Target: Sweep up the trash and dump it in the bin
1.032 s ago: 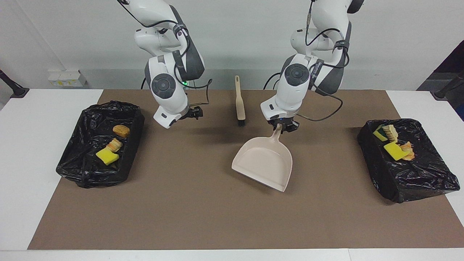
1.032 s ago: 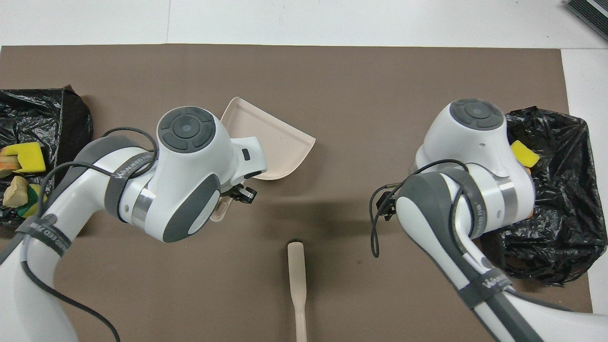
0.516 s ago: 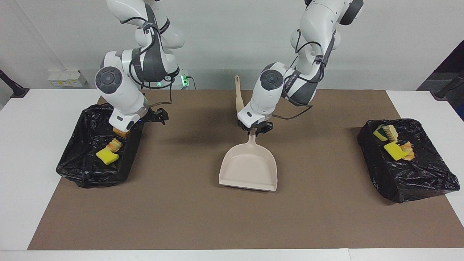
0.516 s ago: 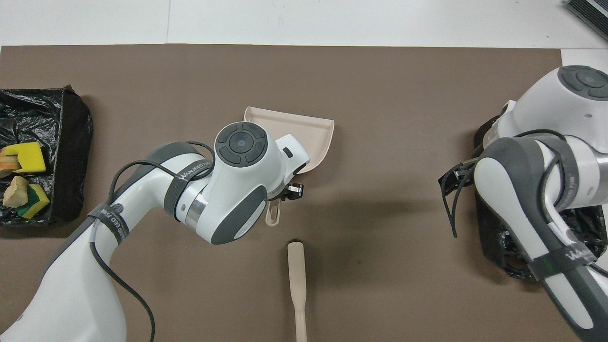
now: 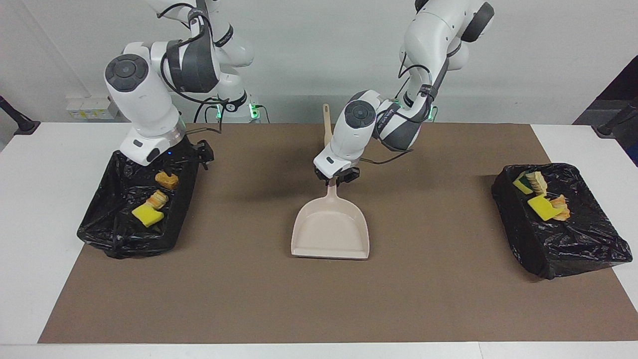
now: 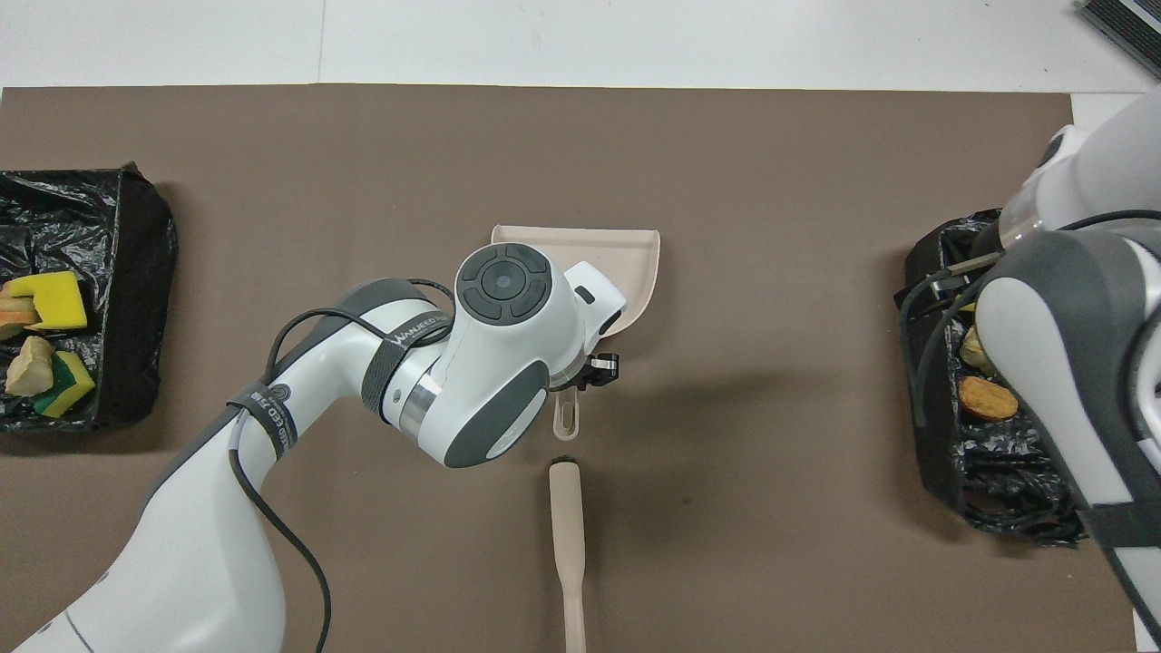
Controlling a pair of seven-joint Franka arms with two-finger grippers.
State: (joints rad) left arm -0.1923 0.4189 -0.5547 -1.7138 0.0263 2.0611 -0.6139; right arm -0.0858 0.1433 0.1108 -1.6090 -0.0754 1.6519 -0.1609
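The beige dustpan (image 5: 330, 229) lies flat on the brown mat mid-table, its mouth turned away from the robots. My left gripper (image 5: 334, 180) is shut on its handle (image 6: 565, 419). The dustpan holds nothing. The trash lies in two black-lined bins. In the bin (image 5: 124, 234) at the right arm's end are a yellow sponge (image 5: 147, 215) and tan pieces (image 5: 166, 180). In the bin (image 5: 573, 239) at the left arm's end are a yellow sponge (image 5: 543, 207) and pastry scraps. My right gripper (image 5: 167, 167) hangs open over its bin's inner edge, holding nothing.
The beige brush (image 6: 567, 544) lies on the mat between the two arms, just nearer to the robots than the dustpan's handle. The brown mat (image 5: 249, 299) covers most of the white table. A cable hangs from each wrist.
My left arm carried the dustpan toward the table's middle and turned its mouth straight away from the robots. My right arm swung out from mid-table to over the bin at its end.
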